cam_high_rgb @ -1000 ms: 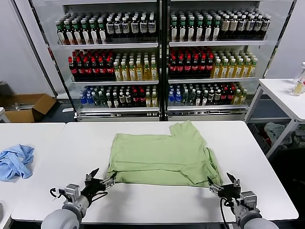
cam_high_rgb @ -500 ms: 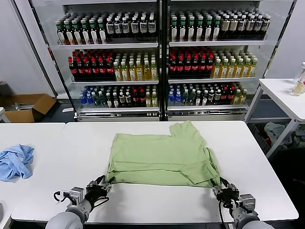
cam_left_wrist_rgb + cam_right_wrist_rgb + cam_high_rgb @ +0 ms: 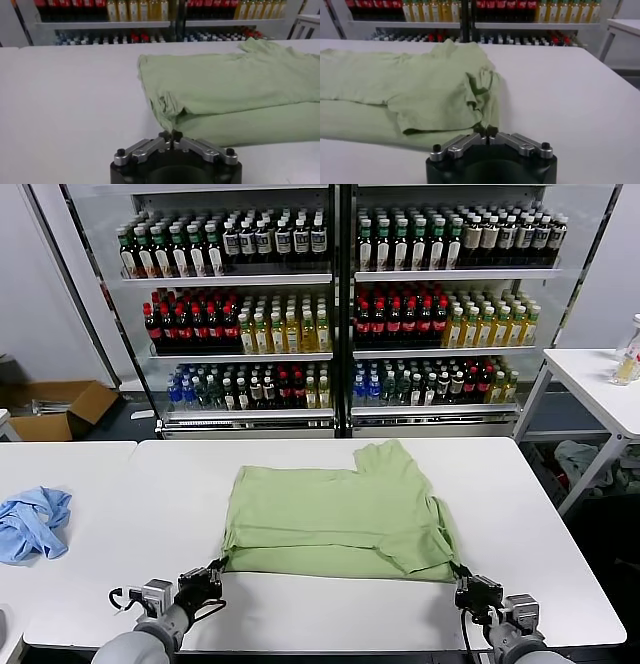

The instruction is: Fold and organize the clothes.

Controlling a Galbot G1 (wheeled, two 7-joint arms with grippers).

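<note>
The light green shirt [image 3: 340,519] lies folded on the white table [image 3: 330,609], its collar and print hidden. My left gripper [image 3: 213,570] is shut on the shirt's near left corner; the left wrist view shows its fingertips [image 3: 171,136] pinching the cloth edge of the shirt [image 3: 225,90]. My right gripper [image 3: 463,579] is shut on the near right corner; the right wrist view shows its tips [image 3: 486,132] closed on the shirt's [image 3: 410,85] hem.
A light blue cloth [image 3: 32,521] lies on the left table. Drink coolers full of bottles [image 3: 340,304] stand behind. A cardboard box [image 3: 55,406] sits on the floor far left. Another white table [image 3: 600,384] is at the right.
Both grippers were open a second ago. They have closed on the shirt's near corners and drawn the near edge slightly toward me.
</note>
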